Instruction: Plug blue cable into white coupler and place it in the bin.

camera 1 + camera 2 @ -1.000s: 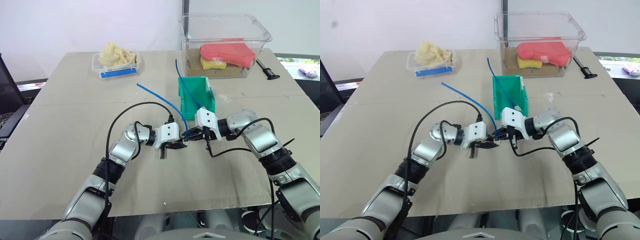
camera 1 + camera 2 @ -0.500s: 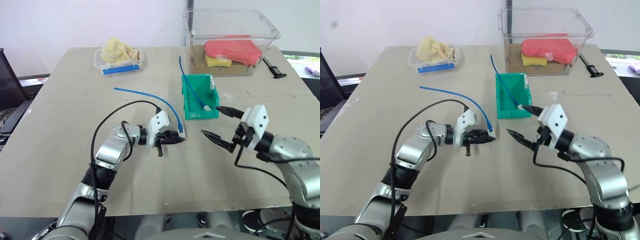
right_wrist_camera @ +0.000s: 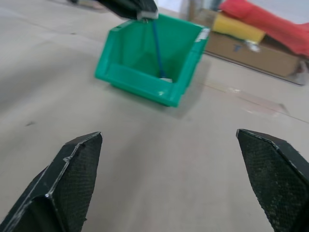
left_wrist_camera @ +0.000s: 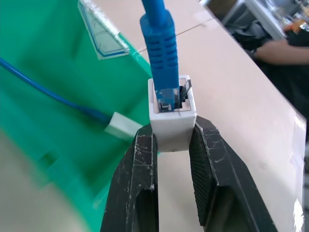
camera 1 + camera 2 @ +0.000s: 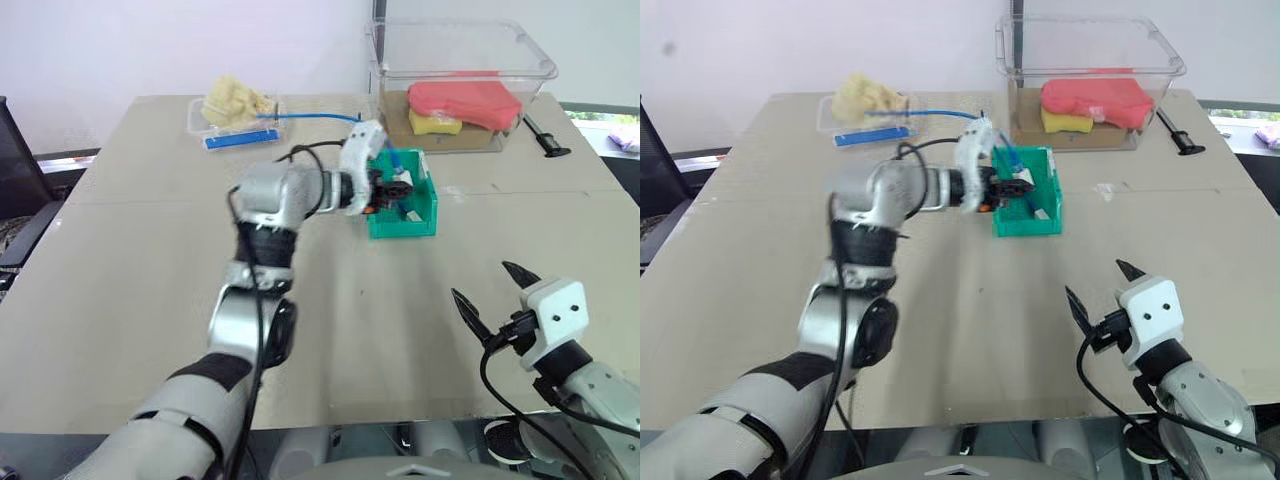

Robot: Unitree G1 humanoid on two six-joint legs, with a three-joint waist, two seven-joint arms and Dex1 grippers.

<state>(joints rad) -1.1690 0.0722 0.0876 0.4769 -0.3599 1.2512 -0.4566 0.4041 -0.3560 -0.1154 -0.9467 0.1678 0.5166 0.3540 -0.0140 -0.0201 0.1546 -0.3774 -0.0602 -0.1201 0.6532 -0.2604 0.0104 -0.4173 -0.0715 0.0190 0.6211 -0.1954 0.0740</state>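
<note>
My left gripper (image 4: pixel 172 127) is shut on the white coupler (image 4: pixel 172 118), a small white block pinched between its two black fingers. The blue cable (image 4: pixel 159 36) has its plug seated in the coupler's socket. Its length trails back over the table (image 5: pixel 310 116) toward the far left. The left gripper (image 5: pixel 392 189) hangs just over the green bin (image 5: pixel 402 226), coupler in hand. Inside the bin lies another thin blue cable with a white end piece (image 4: pixel 122 126). My right gripper (image 5: pixel 495 293) stands open near the table's front right, well apart from the bin (image 3: pixel 145 91).
A large clear tub (image 5: pixel 460 60) with red and yellow sponges stands behind the bin. A shallow clear tray (image 5: pixel 235 118) with a blue strip sits at the far left. A black tool (image 5: pixel 545 137) lies at the far right.
The left arm has lifted and swung forward to the bin, carrying the coupler and cable. The right gripper has let go, opened wide and drawn back to the front right.
</note>
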